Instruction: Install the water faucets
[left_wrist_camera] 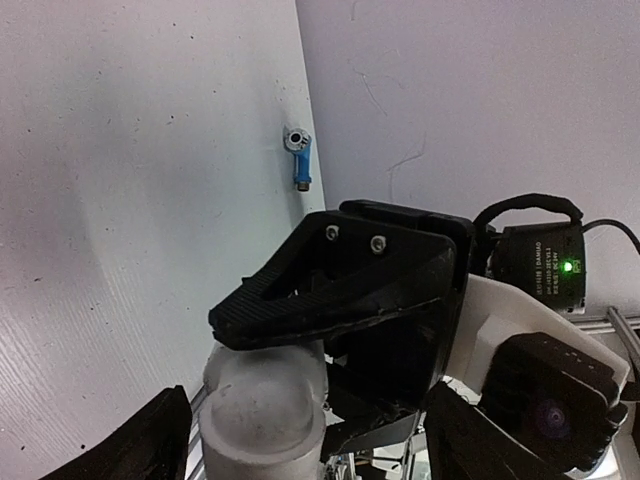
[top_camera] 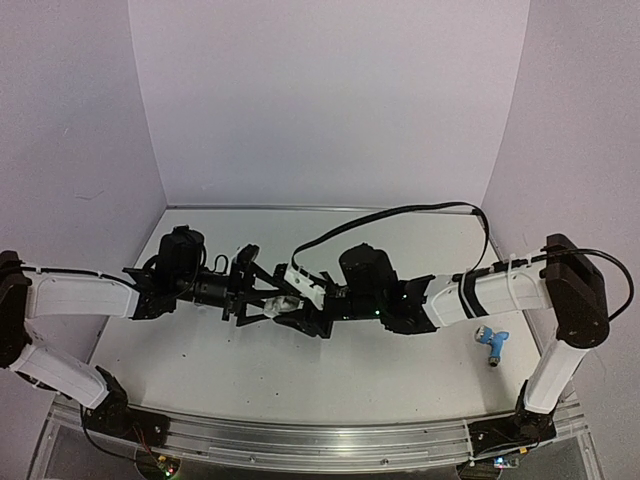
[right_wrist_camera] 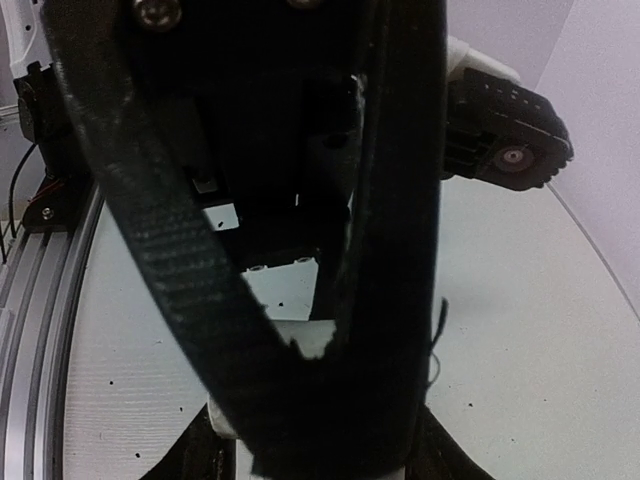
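Note:
The light blue faucet (top_camera: pixel 491 341) lies alone on the table at the right, beside the right arm; it also shows far off in the left wrist view (left_wrist_camera: pixel 298 155). The silver faucet is not visible. Both grippers meet at the table's middle. My right gripper (top_camera: pixel 297 300) is shut on a white stubby fitting (left_wrist_camera: pixel 262 410), one ribbed finger (left_wrist_camera: pixel 340 285) pressing on its top. My left gripper (top_camera: pixel 258 292) stands open, its fingers (left_wrist_camera: pixel 150 440) spread either side of the fitting and the right gripper's jaws. In the right wrist view only a white sliver (right_wrist_camera: pixel 320 340) of the fitting shows behind the left gripper's black finger frame.
A black cable (top_camera: pixel 400 212) loops over the right arm toward the back. Purple walls enclose the white table (top_camera: pixel 300 375) on three sides. A metal rail (top_camera: pixel 320 440) runs along the near edge.

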Controlling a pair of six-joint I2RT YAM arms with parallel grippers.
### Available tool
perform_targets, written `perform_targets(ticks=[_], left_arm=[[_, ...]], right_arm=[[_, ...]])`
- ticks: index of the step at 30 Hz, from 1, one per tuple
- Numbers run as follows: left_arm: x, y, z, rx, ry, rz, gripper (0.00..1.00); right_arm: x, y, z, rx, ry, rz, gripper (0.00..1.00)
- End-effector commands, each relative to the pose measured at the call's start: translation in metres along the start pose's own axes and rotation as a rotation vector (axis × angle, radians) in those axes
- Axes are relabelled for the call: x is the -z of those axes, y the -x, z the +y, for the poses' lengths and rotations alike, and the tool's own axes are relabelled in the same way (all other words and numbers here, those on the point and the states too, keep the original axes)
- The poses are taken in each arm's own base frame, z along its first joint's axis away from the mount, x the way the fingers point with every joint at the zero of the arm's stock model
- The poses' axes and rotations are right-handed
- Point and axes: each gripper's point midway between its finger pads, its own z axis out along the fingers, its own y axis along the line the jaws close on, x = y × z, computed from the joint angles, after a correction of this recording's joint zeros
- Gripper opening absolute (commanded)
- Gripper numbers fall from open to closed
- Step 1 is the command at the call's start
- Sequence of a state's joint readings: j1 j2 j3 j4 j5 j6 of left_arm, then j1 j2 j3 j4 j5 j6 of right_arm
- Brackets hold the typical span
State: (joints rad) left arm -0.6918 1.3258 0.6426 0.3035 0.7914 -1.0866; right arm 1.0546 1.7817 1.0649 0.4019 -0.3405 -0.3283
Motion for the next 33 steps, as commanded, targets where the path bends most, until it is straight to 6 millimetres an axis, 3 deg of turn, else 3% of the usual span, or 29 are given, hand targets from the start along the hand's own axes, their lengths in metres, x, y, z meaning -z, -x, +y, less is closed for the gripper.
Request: perform_targets(ticks=[1,5,12,17,19,22,24,25,26,27,28,29,30,32,33], left_arm=[[-0.008,0.003,-0.021,-0.068,-0.072,0.047,0.77],[-0.016,-0.003,-0.013,-0.042,-0.059,0.076,0.59],[-0.018,0.006,-0.015,-0.071,-0.051,0.043,0.36],[-0.024,0.014,-0.017,-0.088,-0.049,0.034,0.33],[-0.024,0.017,-0.020,-0.102,-0.055,0.033,0.24],[-0.023,0.023,-0.022,-0.120,-0.048,0.004,0.06],[-0.020,0.030,-0.012,-0.118,-0.004,-0.024,0.01],[-0.018,0.037,0.010,-0.121,0.123,-0.059,0.00],[-0.016,0.041,0.032,-0.120,0.256,-0.083,0.00],[-0.012,0.042,0.048,-0.113,0.366,-0.093,0.00],[0.002,0.049,0.077,-0.104,0.591,-0.125,0.00],[0.017,0.055,0.102,-0.134,0.799,-0.152,0.00],[0.026,0.053,0.110,-0.124,0.882,-0.150,0.00],[0.040,0.057,0.122,-0.145,1.000,-0.187,0.00],[0.041,0.057,0.124,-0.150,1.020,-0.196,0.00]], right_arm=[[0.012,0.042,-0.010,0.047,-0.042,-0.098,0.05],[0.012,0.039,-0.021,0.054,-0.101,-0.079,0.04],[0.009,0.038,-0.015,0.039,-0.062,-0.066,0.08],[0.014,0.031,-0.014,0.028,-0.072,-0.042,0.09],[0.015,0.031,-0.013,0.023,-0.067,-0.038,0.13],[0.017,0.031,-0.016,-0.007,-0.084,-0.029,0.29],[0.021,0.027,-0.020,-0.038,-0.114,-0.017,0.40],[0.028,0.018,-0.028,-0.079,-0.172,0.007,0.64],[0.035,0.010,-0.034,-0.110,-0.221,0.024,0.82],[0.040,0.004,-0.039,-0.137,-0.256,0.037,0.90],[0.051,-0.016,-0.053,-0.227,-0.328,0.091,0.97],[0.074,-0.039,-0.079,-0.362,-0.409,0.146,0.98],[0.088,-0.054,-0.086,-0.477,-0.437,0.185,0.98],[0.131,-0.104,-0.111,-0.763,-0.518,0.303,0.98],[0.148,-0.112,-0.114,-0.823,-0.531,0.320,0.98]])
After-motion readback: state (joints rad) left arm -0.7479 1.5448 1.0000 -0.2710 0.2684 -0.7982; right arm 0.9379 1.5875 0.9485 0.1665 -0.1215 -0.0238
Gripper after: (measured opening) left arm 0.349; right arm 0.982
